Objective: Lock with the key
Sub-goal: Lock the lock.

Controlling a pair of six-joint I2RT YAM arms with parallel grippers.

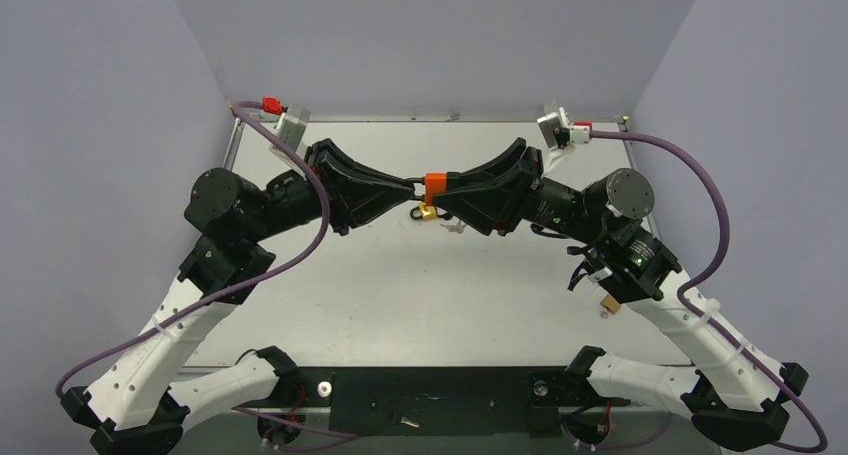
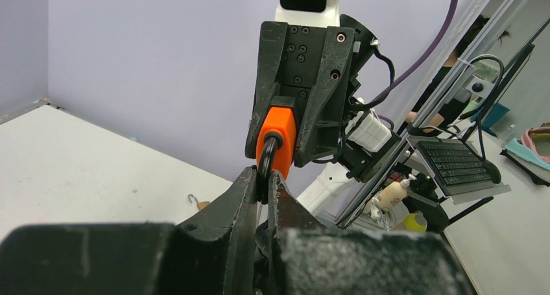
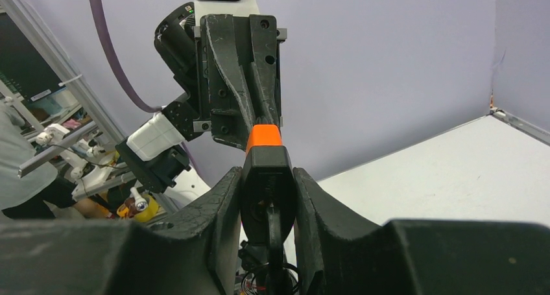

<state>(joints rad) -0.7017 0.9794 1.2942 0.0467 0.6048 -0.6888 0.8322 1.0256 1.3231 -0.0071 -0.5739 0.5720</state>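
On the table, near the middle, we see a tiny pale-grey speck, prob. the key, but it's too small to confirm. Just beyond lies a brass lock, partly hidden by the claws. Above it, mid-air, the right claw grips the orange/black padlock, and the left claw is clenched on its black shackle. The keyhole is hidden.

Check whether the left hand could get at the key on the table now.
Probably not yet: the left hand is shut on the shackle of the orange padlock, while the right hand grips its body. The key itself lies uncovered.
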